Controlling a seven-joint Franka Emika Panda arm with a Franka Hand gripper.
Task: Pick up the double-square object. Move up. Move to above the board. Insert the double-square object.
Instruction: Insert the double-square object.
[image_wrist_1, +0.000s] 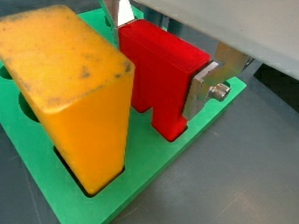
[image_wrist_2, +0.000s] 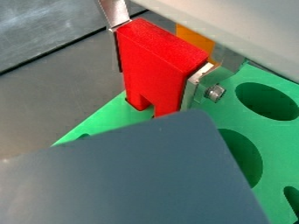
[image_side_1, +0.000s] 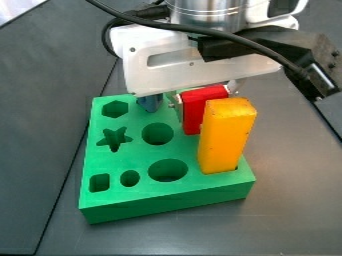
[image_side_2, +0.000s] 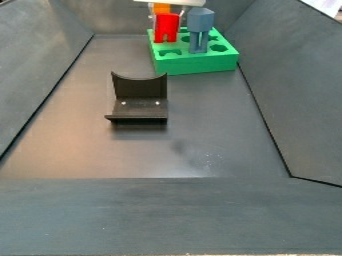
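The double-square object (image_wrist_1: 158, 74) is a bright red block with two legs and a groove between them. My gripper (image_wrist_1: 162, 52) is shut on it, a silver finger (image_wrist_1: 208, 86) pressed on each side. In both wrist views the legs of the double-square object (image_wrist_2: 152, 74) reach down to the top of the green board (image_wrist_1: 41, 153), close to its edge. How deep they sit is hidden. In a side view the gripper (image_side_1: 198, 95) hangs over the back of the board (image_side_1: 160, 195), with the red block (image_side_1: 201, 108) under it.
A tall orange-yellow block (image_side_1: 225, 135) stands in the board right beside the red one. A blue-grey block (image_wrist_2: 128, 179) stands on the red block's other side. Star (image_side_1: 114, 137), hexagon and circle holes are open. The fixture (image_side_2: 136, 98) stands on the floor apart from the board (image_side_2: 201, 62).
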